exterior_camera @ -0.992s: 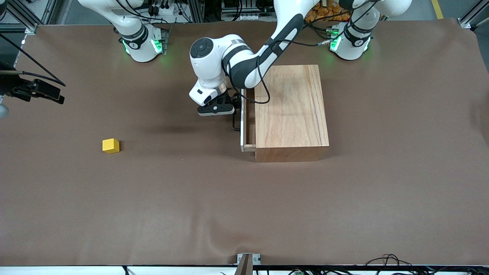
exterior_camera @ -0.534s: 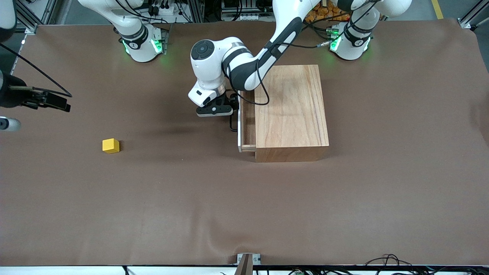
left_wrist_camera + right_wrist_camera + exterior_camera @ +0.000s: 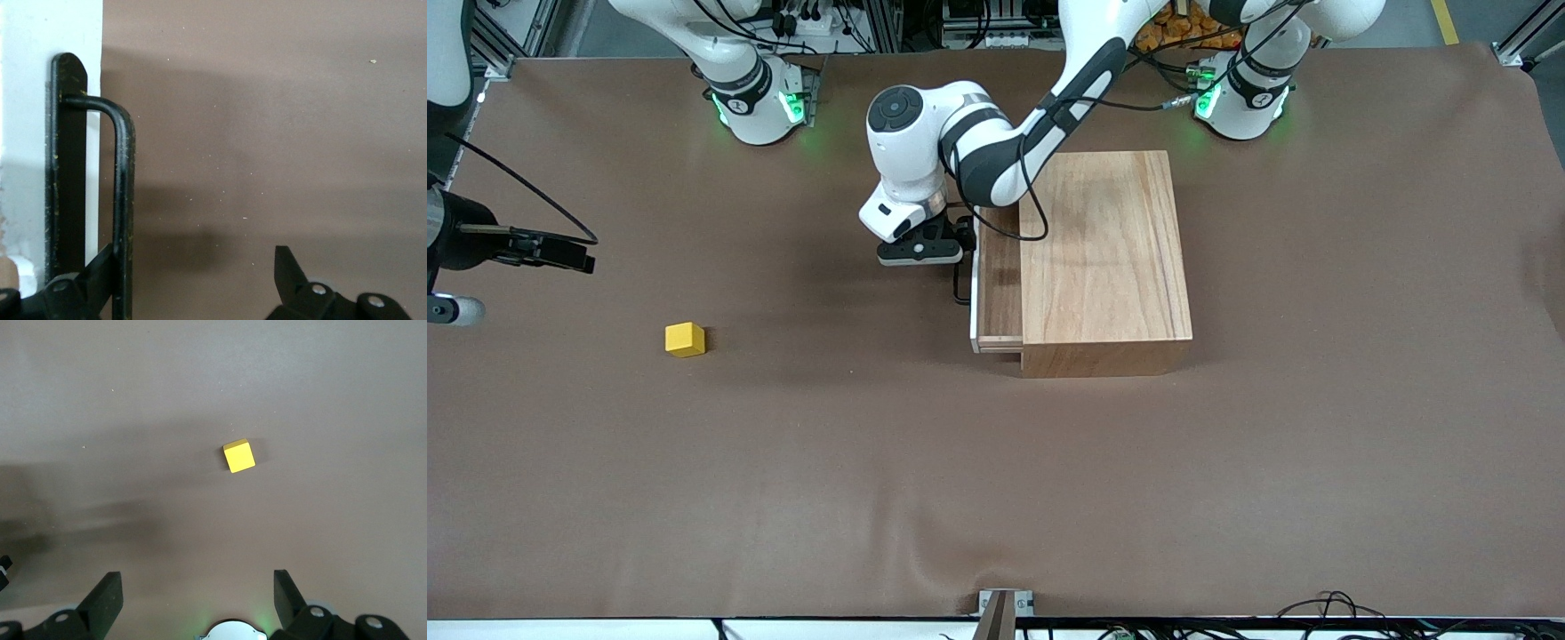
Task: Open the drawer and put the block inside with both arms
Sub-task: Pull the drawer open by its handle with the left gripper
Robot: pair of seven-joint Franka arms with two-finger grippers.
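Note:
The light-wood box (image 3: 1107, 258) stands mid-table. Its drawer (image 3: 998, 293) is pulled partly out, with the white front panel (image 3: 975, 298) facing the right arm's end. My left gripper (image 3: 920, 253) is open at the black handle (image 3: 959, 289). In the left wrist view the handle bar (image 3: 122, 200) lies against one finger (image 3: 100, 273) of the left gripper (image 3: 193, 267); the other finger is well apart. The yellow block (image 3: 685, 340) sits on the mat. My right gripper (image 3: 547, 253) hovers open over the mat by the block, which shows in the right wrist view (image 3: 239, 456) ahead of the gripper (image 3: 193, 593).
A brown mat (image 3: 996, 462) covers the whole table. The arm bases with green lights (image 3: 758, 107) (image 3: 1240, 102) stand along the edge farthest from the front camera. Cables trail from the left arm over the box.
The drawer has slid farther out of the box, the left gripper moving with its handle. The right gripper has swung in over the mat toward the block.

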